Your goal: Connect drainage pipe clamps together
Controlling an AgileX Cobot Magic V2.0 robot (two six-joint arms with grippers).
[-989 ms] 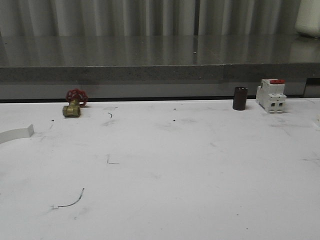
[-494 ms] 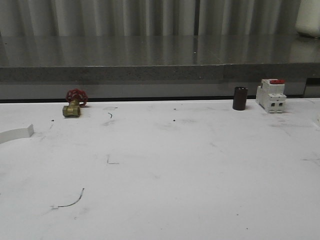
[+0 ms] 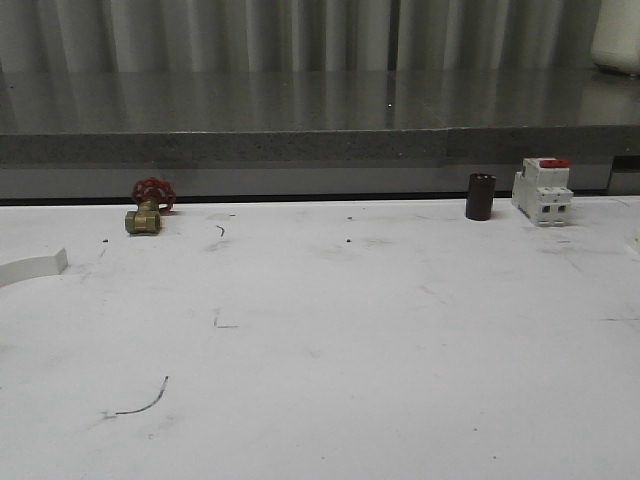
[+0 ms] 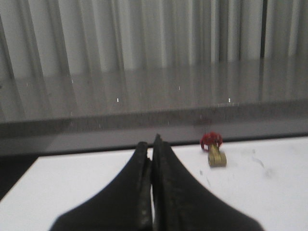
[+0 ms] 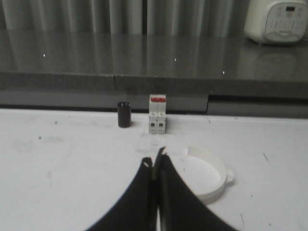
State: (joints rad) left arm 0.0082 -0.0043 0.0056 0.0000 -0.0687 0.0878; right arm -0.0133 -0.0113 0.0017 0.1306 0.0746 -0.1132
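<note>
One white half-ring drainage pipe clamp [image 5: 211, 173] lies on the white table just ahead and to the side of my right gripper [image 5: 154, 161], which is shut with nothing between its black fingers. The end of another white clamp [image 3: 35, 268] pokes in at the left edge of the front view. My left gripper [image 4: 150, 144] is also shut and empty, held above the table with its tips pointing toward the grey ledge.
A brass valve with a red handwheel [image 3: 148, 208] [image 4: 214, 150] sits at the back left. A dark cylinder [image 3: 480, 196] [image 5: 124, 114] and a white-and-red breaker block [image 3: 542, 191] [image 5: 157, 114] stand at the back right. A grey ledge [image 3: 320, 145] borders the table's far edge.
</note>
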